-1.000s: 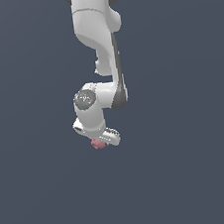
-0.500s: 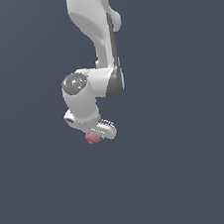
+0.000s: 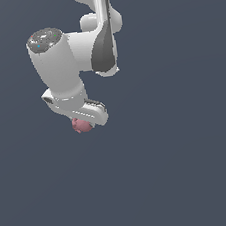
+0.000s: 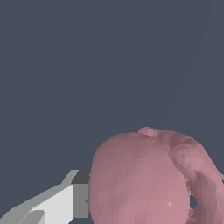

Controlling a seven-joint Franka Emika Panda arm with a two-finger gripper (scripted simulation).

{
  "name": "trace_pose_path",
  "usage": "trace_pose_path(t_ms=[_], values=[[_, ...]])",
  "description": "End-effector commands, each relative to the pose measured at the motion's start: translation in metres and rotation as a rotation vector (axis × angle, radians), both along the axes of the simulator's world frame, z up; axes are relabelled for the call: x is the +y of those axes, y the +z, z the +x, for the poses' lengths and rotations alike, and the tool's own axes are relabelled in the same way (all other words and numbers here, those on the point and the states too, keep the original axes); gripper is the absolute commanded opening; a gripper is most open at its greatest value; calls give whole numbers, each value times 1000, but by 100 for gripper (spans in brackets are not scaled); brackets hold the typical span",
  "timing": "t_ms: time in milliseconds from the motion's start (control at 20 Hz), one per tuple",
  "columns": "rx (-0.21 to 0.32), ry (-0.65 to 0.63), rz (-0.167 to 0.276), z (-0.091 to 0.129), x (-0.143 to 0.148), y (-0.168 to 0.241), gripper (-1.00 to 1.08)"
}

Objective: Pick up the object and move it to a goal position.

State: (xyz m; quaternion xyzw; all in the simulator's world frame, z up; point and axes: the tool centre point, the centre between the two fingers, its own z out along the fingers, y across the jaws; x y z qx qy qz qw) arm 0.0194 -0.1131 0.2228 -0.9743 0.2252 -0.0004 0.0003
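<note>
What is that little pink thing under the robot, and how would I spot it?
Find the big white robot arm hanging down against the plain dark grey background. Follow it to its lowest part, the end effector; the pink lump peeks out just beneath it. It is small, rounded and matte, and the only coloured thing in sight.

The claw point(image 3: 81, 120) is climbing and drifting toward the exterior view's left. It is carrying the object point(image 3: 81, 125) along (pink lump tucked beneath), looming larger.
</note>
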Motion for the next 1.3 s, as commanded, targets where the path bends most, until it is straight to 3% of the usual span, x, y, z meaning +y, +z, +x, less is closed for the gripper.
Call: trace_pose_path(t_ms=[0, 600, 1250], values=[[1, 0, 0, 0, -6, 30, -100], [1, 0, -1, 4, -30, 142, -100], [1, 1, -1, 8, -38, 176, -100]])
